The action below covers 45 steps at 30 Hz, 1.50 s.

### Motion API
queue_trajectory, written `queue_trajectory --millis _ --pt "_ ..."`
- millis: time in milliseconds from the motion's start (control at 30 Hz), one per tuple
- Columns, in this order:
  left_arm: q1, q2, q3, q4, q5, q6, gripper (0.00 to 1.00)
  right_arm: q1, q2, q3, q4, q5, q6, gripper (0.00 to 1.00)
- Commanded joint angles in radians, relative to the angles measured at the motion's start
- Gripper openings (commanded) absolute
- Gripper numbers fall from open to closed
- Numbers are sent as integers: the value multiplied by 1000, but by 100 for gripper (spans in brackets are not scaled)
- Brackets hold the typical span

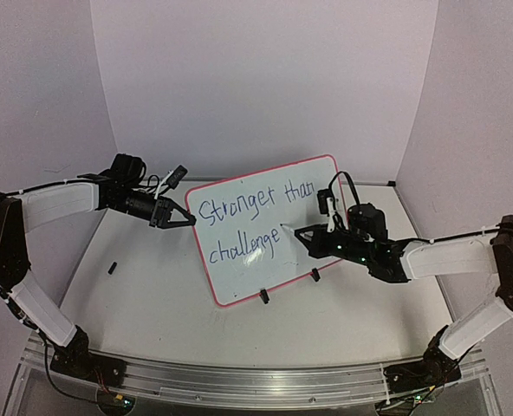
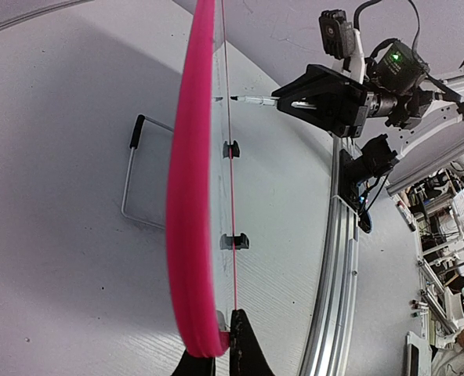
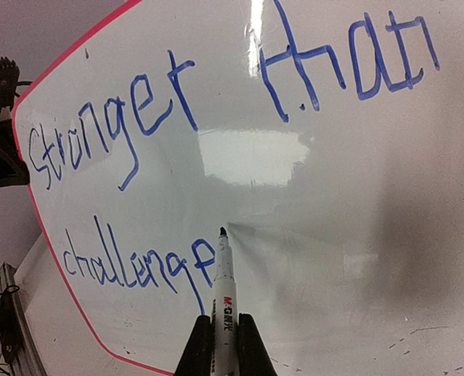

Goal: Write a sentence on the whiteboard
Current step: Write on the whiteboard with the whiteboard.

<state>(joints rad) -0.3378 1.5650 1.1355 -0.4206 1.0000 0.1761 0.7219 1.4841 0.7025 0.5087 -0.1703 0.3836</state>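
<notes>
The whiteboard (image 1: 274, 269) stands upright mid-table on black clip feet (image 1: 262, 295). Its red-pink rim (image 2: 189, 196) runs edge-on through the left wrist view. The sentence (image 1: 230, 208) in blue reads "Stronger than" over "challenge" (image 3: 150, 113). My left gripper (image 1: 187, 221) is shut on the board's left edge (image 2: 216, 348). My right gripper (image 1: 301, 234) is shut on a white marker (image 3: 222, 290), cap off. The marker's tip (image 3: 222, 232) sits just right of the last "e", at or a hair off the surface (image 2: 236, 99).
A small black cap-like piece (image 1: 112, 268) lies on the table left of the board. A wire stand (image 2: 138, 180) sits behind the board. An aluminium rail (image 1: 239, 381) runs along the near edge between the arm bases. White walls close in the back and sides.
</notes>
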Motion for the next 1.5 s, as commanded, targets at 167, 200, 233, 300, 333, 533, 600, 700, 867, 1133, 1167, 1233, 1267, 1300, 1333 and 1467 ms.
queue_trajectory --millis 167,200,233,300,333,533,600,700,867,1133,1167,1233,1267,1300,1333,1467 --pt "-33 24 20 -3 -41 62 0 -7 31 28 20 3 -14 0" --pt "-33 24 20 -4 -41 62 0 -7 31 29 18 -7 -17 0" --pt "-33 25 21 -3 -41 62 0 -7 31 27 16 -17 -20 0" --pt "-35 26 21 -3 -40 62 0 -7 31 24 11 -31 -23 0" --pt "-34 26 21 -3 -40 62 0 -7 31 22 10 -35 -23 0" --pt "-34 28 22 -3 -41 63 0 -6 27 -1 -1 -57 -19 0" --pt "-33 30 21 -3 -40 62 0 -7 26 -7 -3 -65 -16 0" --pt "-34 29 22 -3 -41 63 0 -6 18 -15 -5 -62 -14 0" --pt "-34 29 21 -2 -41 62 0 -7 -10 -31 -17 -10 -11 0" --pt "-35 27 21 -3 -40 62 0 -7 -19 -33 -62 54 -3 0" --pt "-35 26 21 -2 -40 61 0 -7 -19 -33 -64 53 -3 0" --pt "-34 27 21 -3 -41 61 0 -7 -21 -35 -68 46 -3 0" --pt "-34 27 22 -3 -40 62 0 -7 -22 -36 -71 43 -5 0" --pt "-35 26 22 -3 -39 61 0 -6 -24 -37 -73 40 -5 0" --pt "-35 27 21 -3 -39 61 0 -6 -26 -38 -78 37 -5 0" --pt "-35 26 21 -3 -39 61 0 -7 -40 -58 -84 32 -2 0"
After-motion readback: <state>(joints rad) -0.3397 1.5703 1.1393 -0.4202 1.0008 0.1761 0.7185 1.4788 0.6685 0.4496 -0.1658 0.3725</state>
